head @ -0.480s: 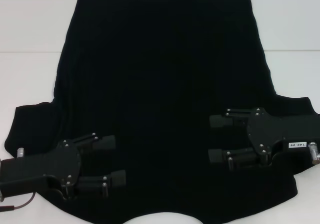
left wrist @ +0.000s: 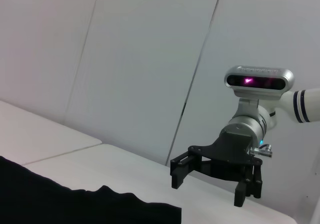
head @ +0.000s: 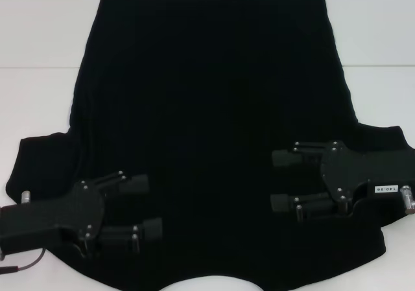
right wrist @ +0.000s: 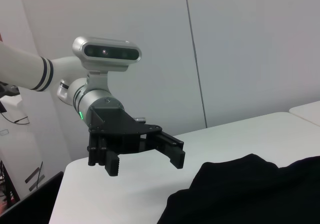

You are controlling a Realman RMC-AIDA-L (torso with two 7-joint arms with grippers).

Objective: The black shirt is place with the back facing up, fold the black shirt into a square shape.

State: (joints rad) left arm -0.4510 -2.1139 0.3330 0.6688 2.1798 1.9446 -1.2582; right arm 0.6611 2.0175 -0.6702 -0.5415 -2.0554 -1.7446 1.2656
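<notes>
We have the shirt (head: pixel 214 129) spread flat across the white bench (head: pixel 39 25), neckline at its near edge. No fold is made yet. Our left gripper (head: pixel 150 205) and right gripper (head: pixel 280 179) hover spread apart, empty, above the shoulders; next we must each pinch fabric. Nothing obstructs.

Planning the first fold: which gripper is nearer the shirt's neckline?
Left. The left gripper, jaws open, hovers just beside the curved neckline of the black shirt; the right gripper, also open, sits farther up, by the right sleeve.
</notes>
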